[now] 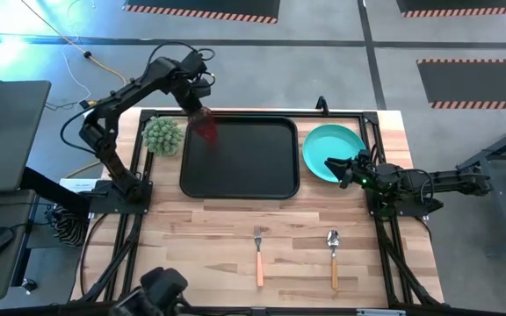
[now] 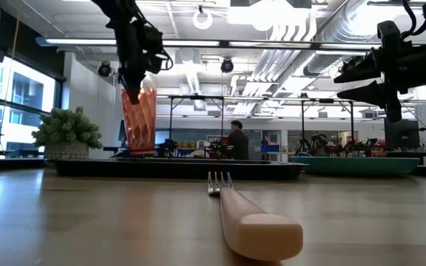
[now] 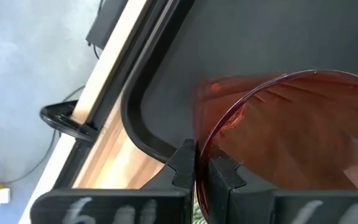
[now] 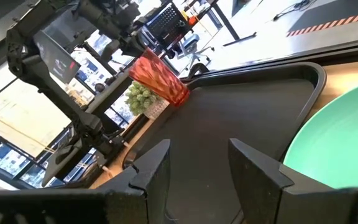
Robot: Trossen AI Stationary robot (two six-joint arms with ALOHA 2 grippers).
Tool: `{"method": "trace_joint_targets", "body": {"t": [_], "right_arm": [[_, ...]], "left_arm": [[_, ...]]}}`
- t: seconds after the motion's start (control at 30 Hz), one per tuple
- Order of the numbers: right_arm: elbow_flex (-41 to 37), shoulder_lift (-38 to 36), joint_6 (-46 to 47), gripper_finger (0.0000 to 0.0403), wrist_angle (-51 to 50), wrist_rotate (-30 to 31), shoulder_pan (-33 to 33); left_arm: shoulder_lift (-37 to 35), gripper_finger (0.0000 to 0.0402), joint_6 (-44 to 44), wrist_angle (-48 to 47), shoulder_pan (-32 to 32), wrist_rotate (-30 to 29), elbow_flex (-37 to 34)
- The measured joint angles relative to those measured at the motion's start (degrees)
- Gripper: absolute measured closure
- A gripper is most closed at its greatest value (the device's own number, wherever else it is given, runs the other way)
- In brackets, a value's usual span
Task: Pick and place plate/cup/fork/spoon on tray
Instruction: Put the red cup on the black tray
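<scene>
My left gripper [image 2: 133,80] is shut on the red-brown cup [image 2: 139,122], which hangs over the far left corner of the black tray [image 1: 253,167]; the cup [image 1: 206,125] tilts in the high view. The teal plate [image 1: 334,145] lies flat on the table right of the tray. My right gripper [image 1: 334,167] hovers open above the plate's near edge, pointing level toward the tray, with nothing between its fingers [image 4: 157,165]. The fork [image 1: 258,254] and the spoon [image 1: 333,259] lie on the table near its front edge. My left gripper pinches the cup's rim wall [image 3: 202,149], one finger [image 3: 182,165] outside the cup and the other finger [image 3: 224,173] inside it. The fingers come from above, pointing steeply down. The cup hangs below them, open end up and a little tilted, its base low over the tray.
A green spiky potted plant [image 1: 162,136] stands on the table just left of the tray, close to the cup. Black frame rails [image 1: 378,140] run along the table's edges. Bare wood lies between the tray and the cutlery.
</scene>
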Motion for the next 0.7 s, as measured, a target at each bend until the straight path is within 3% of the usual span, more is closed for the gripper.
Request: {"method": "trace_joint_targets", "body": {"t": [0.7], "right_arm": [[0.00, 0.00, -0.15, 0.0252, -0.01, -0.28, 0.00]], "left_arm": [[4.91, 0.0396, -4.37, 0.18, 3.06, -2.20, -0.04]]}}
